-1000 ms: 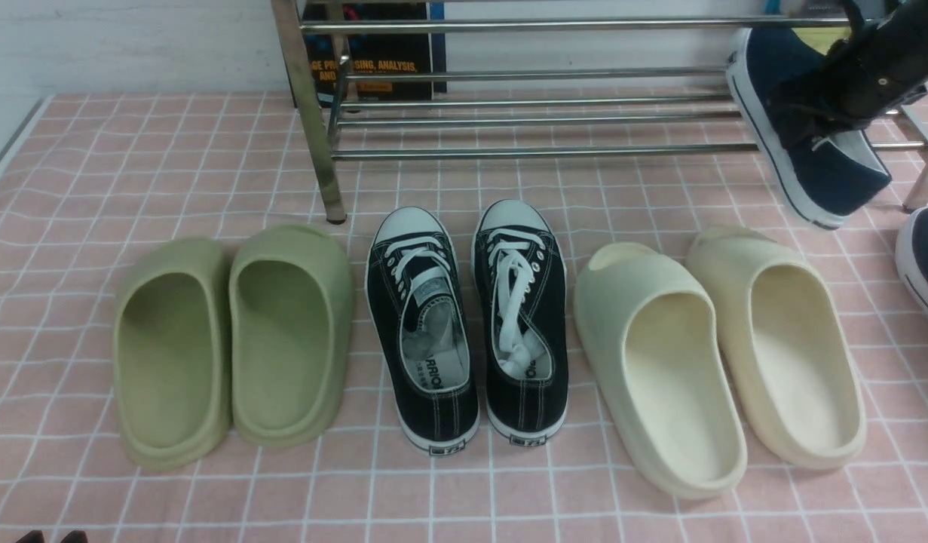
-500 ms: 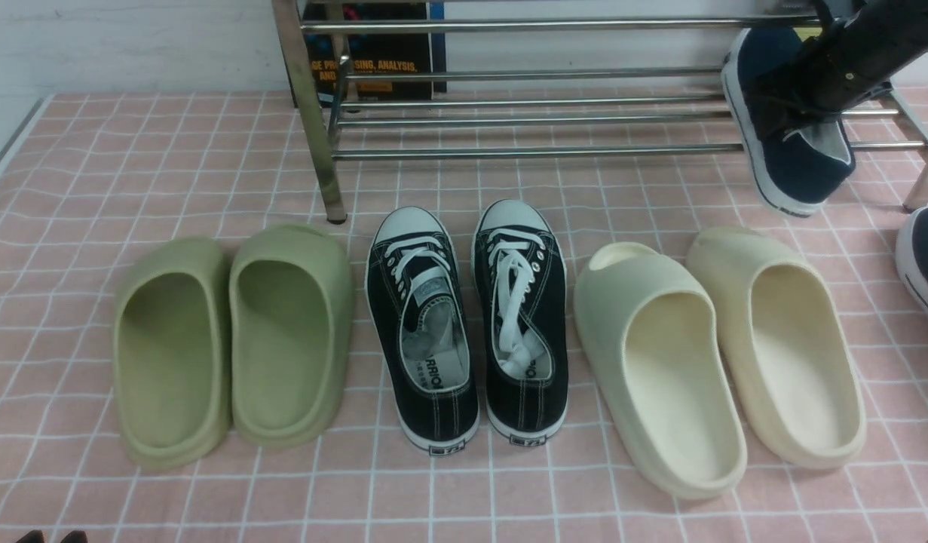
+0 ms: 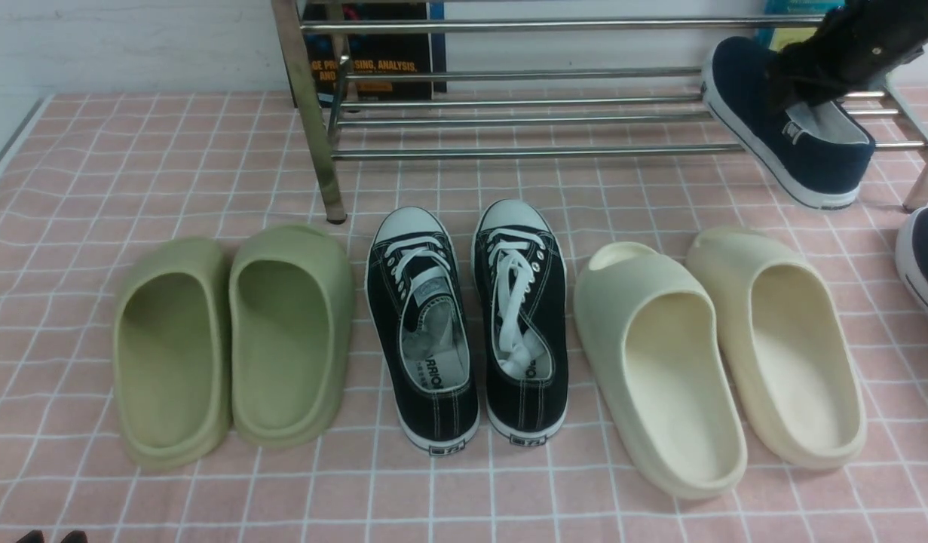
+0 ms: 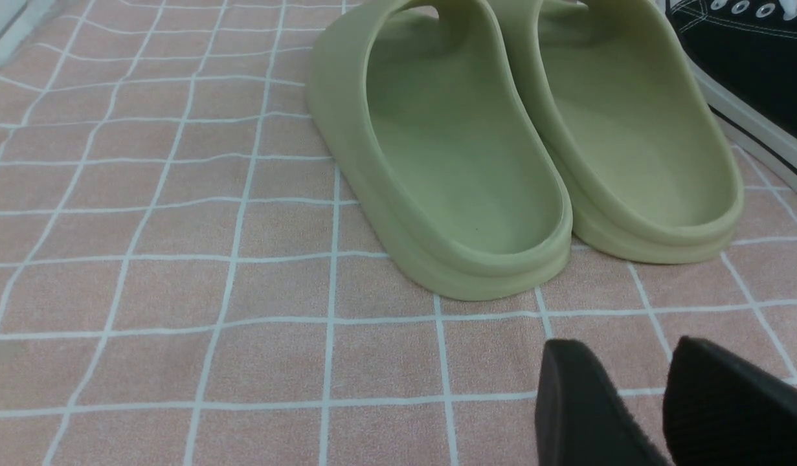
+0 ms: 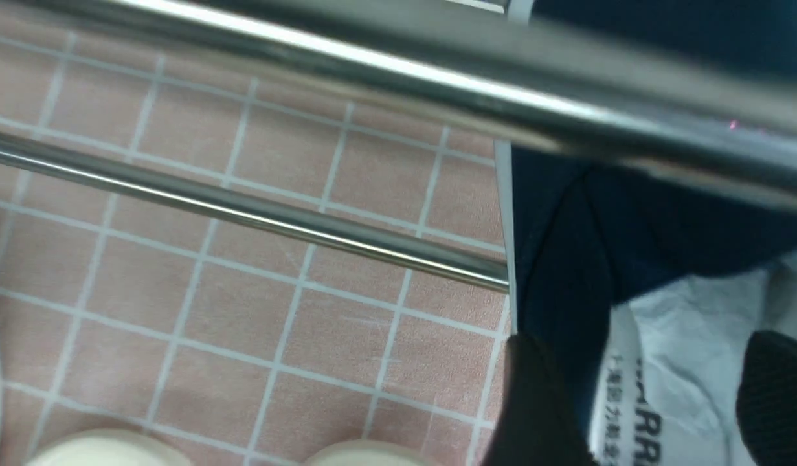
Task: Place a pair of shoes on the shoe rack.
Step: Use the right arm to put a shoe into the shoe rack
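Open around the side wall of a dark navy canvas slip-on shoe with a white rubber sole [image 3: 791, 139], the right gripper [image 3: 799, 94] leaves it resting tilted across the lower bars of the shiny chrome shoe rack [image 3: 524, 113]. Its navy mate [image 3: 923, 260] lies on the pink checked table [image 3: 207, 173] at the right edge. The left gripper [image 4: 657, 404] hangs parted, holding nothing, near the olive-green foam slides [image 4: 502, 142].

A pink checked cloth [image 3: 207, 166] with white grid lines covers the table. On it, near the left, a pair of green foam slides [image 3: 234, 339] lie side by side, touching. Just right of them stand black lace-up sneakers [image 3: 467, 320] with white toe caps, toes pointing far. Further right sit two cream foam slides [image 3: 720, 354]. A dark book [image 3: 373, 53] stands at the far wall.
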Robot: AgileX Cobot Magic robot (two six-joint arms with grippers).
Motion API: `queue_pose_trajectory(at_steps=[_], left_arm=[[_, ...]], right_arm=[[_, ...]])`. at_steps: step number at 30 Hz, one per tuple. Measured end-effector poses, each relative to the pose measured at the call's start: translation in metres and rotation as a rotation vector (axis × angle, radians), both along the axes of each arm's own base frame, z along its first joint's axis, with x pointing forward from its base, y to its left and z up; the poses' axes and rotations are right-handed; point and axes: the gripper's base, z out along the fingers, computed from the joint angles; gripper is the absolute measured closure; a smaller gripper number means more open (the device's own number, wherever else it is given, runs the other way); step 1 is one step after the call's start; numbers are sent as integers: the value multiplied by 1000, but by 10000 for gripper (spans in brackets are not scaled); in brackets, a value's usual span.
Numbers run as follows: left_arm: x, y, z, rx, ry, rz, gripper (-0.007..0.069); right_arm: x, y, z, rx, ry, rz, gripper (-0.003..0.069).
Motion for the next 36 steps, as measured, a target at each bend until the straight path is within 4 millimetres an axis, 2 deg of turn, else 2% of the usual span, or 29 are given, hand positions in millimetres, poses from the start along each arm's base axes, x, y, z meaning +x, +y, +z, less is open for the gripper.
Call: queue_pose_trajectory(at_steps=[4, 7, 8, 9, 10, 11, 12, 13, 16, 19, 24, 29, 36], left_arm=[[0, 0, 0, 0, 0, 0, 385], [0, 0, 0, 0, 0, 0, 385], [0, 0, 0, 0, 0, 0, 385], [0, 0, 0, 0, 1, 0, 385], [0, 0, 0, 0, 0, 0, 385], [0, 0, 0, 0, 0, 0, 385], [0, 0, 0, 0, 0, 0, 385], [0, 0, 0, 0, 0, 0, 385], [0, 0, 0, 0, 0, 0, 385], [0, 0, 0, 0, 0, 0, 385], [0, 0, 0, 0, 0, 0, 385], [0, 0, 0, 0, 0, 0, 385], [0, 0, 0, 0, 0, 0, 385]], right_arm=[[-21, -5, 31, -86, -9, 0, 258], [-32, -16, 30, -223, 33, -22, 356], [-32, -17, 30, -233, 34, -24, 356], [-37, -23, 14, -304, 98, -28, 439], [-38, -26, 1, -335, 142, -27, 489], [-39, -27, -1, -339, 151, -26, 499], [-42, -30, -23, -362, 224, -19, 576], [-43, -30, -28, -362, 242, -15, 594], [-51, -29, -63, -357, 354, 6, 676], [-52, -28, -72, -343, 357, 10, 677], [-46, -24, -71, -284, 285, -16, 676], [-46, -21, -71, -218, 287, -41, 673], [-46, -24, -70, -241, 299, -83, 655]])
